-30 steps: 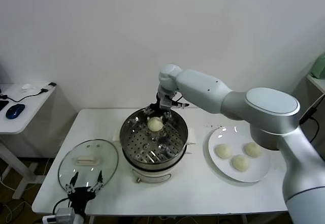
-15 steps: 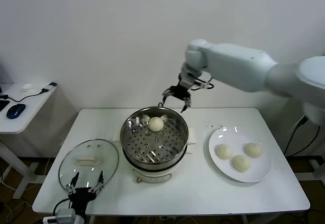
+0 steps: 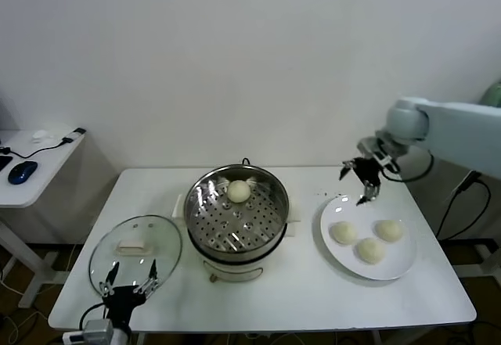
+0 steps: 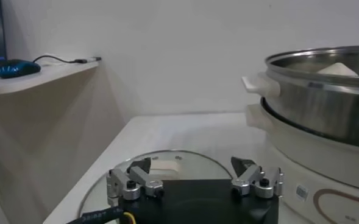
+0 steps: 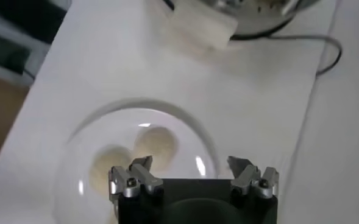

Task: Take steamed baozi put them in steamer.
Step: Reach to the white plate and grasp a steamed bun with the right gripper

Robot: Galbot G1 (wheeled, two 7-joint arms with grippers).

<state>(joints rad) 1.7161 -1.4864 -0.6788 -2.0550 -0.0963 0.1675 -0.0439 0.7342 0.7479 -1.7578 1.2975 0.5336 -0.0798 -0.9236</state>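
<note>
I count one smooth cream-white bun (image 3: 239,191) in the shiny steel steamer pot (image 3: 237,212) — three more (image 3: 371,250) wait on the round white plate (image 3: 395,269). My right gripper (image 3: 362,181) hangs over the plate's far rim, fingers spread, empty. The left gripper (image 3: 129,284) idles spread by the glass lid (image 3: 135,249).

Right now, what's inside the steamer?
One steamed baozi sits on the perforated floor of the steamer, toward the far side. The rest of the floor shows bare; the near wall hides a thin strip.
</note>
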